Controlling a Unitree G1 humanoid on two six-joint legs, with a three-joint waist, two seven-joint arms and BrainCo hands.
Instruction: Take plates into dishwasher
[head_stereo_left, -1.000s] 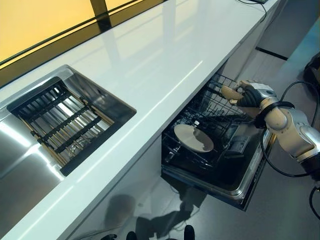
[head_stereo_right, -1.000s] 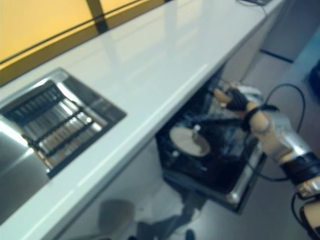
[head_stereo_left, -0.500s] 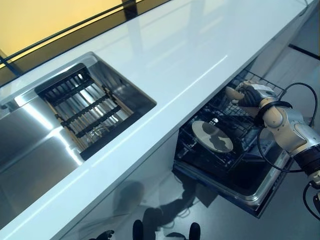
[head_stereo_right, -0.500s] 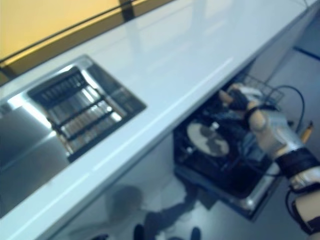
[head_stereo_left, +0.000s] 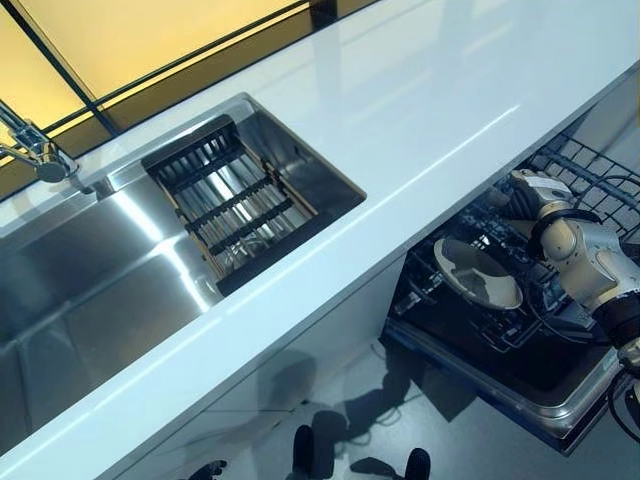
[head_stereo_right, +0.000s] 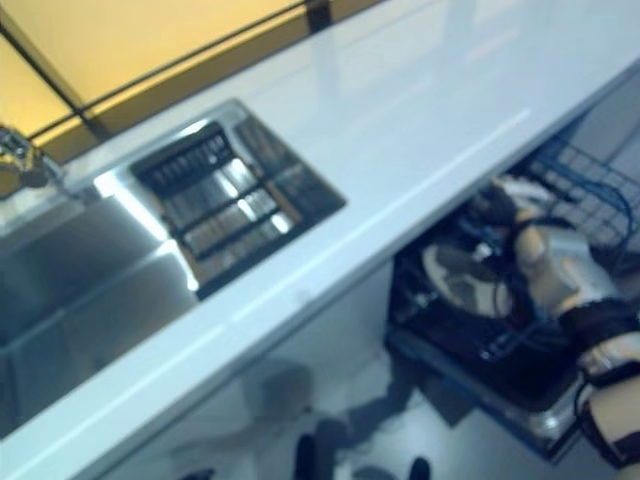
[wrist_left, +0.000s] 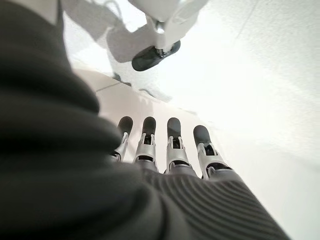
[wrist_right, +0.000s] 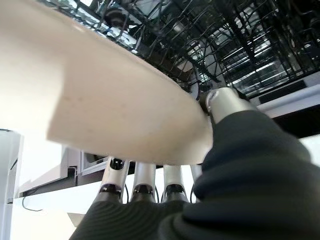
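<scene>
A cream plate (wrist_right: 100, 100) fills the right wrist view; my right hand's thumb (wrist_right: 225, 102) lies on its rim and the fingers (wrist_right: 145, 182) run behind it. From above, my right hand (head_stereo_left: 530, 195) sits at the open dishwasher's wire rack (head_stereo_left: 590, 175), just under the counter edge, and the held plate barely shows there. Another cream plate (head_stereo_left: 478, 272) leans tilted in the lower rack, below and left of the hand. My left hand (wrist_left: 170, 145) appears only in its wrist view, fingers straight, hanging over the floor and holding nothing.
The white counter (head_stereo_left: 420, 90) runs above the dishwasher. A steel sink (head_stereo_left: 90, 290) with a slatted drying rack (head_stereo_left: 235, 200) and a tap (head_stereo_left: 30, 150) lies at the left. The lowered dishwasher door (head_stereo_left: 540, 400) juts out over the floor.
The camera has turned, shifting the whole picture right and bringing more of the sink and the tap into view. My right hand stays at the rack, now a little nearer the leaning plate.
</scene>
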